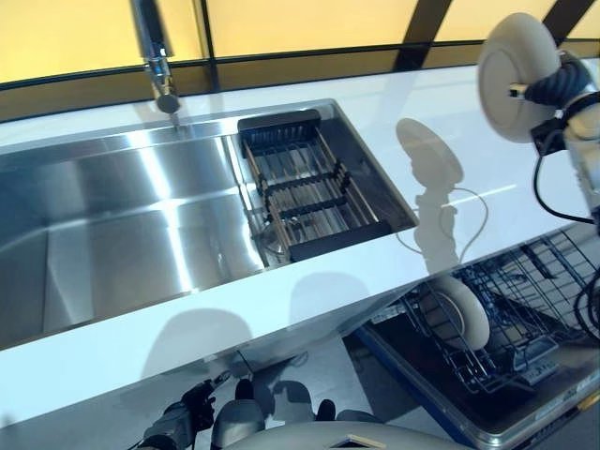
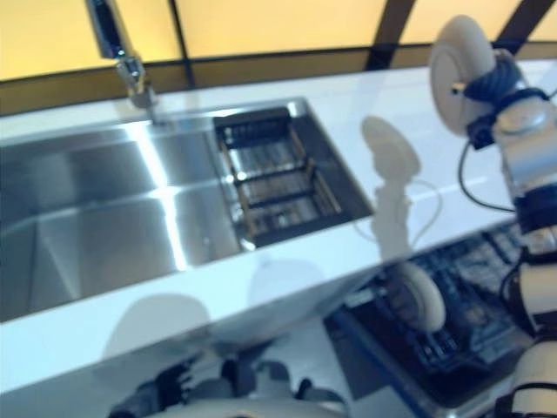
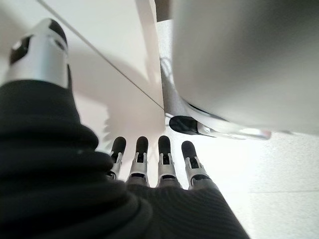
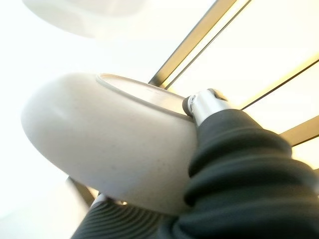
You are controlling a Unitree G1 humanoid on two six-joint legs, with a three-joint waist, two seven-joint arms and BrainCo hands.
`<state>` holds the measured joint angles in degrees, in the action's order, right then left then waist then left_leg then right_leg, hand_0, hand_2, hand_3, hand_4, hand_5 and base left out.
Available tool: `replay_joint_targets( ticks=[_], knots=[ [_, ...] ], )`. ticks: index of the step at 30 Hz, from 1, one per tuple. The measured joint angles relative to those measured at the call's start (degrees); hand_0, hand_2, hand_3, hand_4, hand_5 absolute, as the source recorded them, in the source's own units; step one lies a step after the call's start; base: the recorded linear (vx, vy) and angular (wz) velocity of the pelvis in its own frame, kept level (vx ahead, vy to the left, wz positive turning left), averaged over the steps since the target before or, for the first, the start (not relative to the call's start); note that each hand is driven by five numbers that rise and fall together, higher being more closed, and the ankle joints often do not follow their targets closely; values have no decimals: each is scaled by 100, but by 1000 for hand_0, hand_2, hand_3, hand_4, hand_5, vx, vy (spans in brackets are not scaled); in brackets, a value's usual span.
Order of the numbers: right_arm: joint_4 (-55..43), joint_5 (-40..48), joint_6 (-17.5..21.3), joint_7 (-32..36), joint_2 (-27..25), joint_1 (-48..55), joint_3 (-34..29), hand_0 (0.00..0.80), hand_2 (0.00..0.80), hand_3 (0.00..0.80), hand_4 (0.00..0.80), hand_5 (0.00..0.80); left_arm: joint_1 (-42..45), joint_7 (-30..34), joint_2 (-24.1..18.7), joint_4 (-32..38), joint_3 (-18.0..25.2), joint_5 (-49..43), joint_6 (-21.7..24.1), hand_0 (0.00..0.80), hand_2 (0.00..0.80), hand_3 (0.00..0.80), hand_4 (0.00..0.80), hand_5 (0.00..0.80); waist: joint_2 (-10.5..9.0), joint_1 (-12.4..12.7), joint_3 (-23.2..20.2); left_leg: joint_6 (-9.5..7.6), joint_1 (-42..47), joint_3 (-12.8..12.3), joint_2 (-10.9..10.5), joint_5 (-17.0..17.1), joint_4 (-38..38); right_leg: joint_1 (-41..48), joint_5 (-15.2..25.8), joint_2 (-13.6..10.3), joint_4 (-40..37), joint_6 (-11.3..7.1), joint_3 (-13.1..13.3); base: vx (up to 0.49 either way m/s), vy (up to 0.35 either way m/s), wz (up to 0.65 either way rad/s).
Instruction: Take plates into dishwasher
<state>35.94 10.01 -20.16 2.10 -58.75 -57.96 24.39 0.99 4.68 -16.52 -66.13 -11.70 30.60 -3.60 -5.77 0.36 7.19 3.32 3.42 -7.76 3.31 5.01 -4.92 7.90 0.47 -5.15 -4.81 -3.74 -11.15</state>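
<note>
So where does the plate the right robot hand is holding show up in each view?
Left eye view: plate at upper right, held up above the counter.
Right eye view: upper right.
Left wrist view: not in it.
Right wrist view: fills the centre, by the right robot hand.
Shared landmark: the dish rack in the sink.

A kitchen: steel sink (image 1: 112,225), tap (image 1: 155,52), white counter (image 1: 450,131), open dishwasher rack (image 1: 525,309).
</note>
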Motion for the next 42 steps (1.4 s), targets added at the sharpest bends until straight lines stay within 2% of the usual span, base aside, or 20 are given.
replay_joint_targets(
  ticks=[1, 7, 14, 19, 32, 42],
  knots=[
    [11, -44, 78, 90, -133, 145, -48, 800, 800, 800, 800, 800, -2, 2, -4, -3, 1, 0, -53, 0, 0, 0, 0, 0, -2, -93, -32, 7, 13, -41, 17, -5, 0, -12, 7, 13, 0, 7, 48, -22, -23, -14],
    [27, -265, 268, 361, -449, 1123, -369, 800, 800, 800, 800, 800, 98, -2, -27, -49, 3, 0, -141, 0, 0, 0, 0, 0, 27, -168, -184, 43, 93, -303, 94, -57, -4, -102, 41, 73, -1, 21, 320, -14, -19, -23],
    [39, -320, 522, 449, -477, 1991, -824, 800, 800, 800, 800, 800, 241, -3, -20, -48, 26, -1, -201, 0, 0, 0, 0, 0, 127, -413, -264, 47, 83, -449, 119, -61, -4, -193, 87, 94, -1, 37, 469, -8, -10, -12],
    [15, -522, 646, 529, -452, 2615, -1039, 800, 800, 800, 800, 800, 262, -2, -14, -46, 75, -2, -225, 0, 0, 0, 0, 0, 148, -441, -276, 51, 84, -497, 131, -66, -4, -238, 98, 106, -10, 24, 556, -21, -18, -7],
    [37, -931, 743, 870, 159, 3187, -1063, 800, 800, 800, 800, 800, 257, 0, 22, -29, 136, -3, -224, 0, 0, 0, 0, 0, 206, -447, -286, 49, 76, -538, 137, -72, -6, -263, 105, 106, -24, 20, 590, -3, -5, -1],
    [182, -937, 755, 917, 681, 3467, -1061, 800, 800, 800, 800, 800, 239, 56, 74, -3, 173, -8, -223, 0, 0, 0, 0, 0, 370, -443, -257, 47, -7, -511, 134, -65, -2, -318, 132, 107, -24, 48, 570, 0, 0, 0]
  ],
)
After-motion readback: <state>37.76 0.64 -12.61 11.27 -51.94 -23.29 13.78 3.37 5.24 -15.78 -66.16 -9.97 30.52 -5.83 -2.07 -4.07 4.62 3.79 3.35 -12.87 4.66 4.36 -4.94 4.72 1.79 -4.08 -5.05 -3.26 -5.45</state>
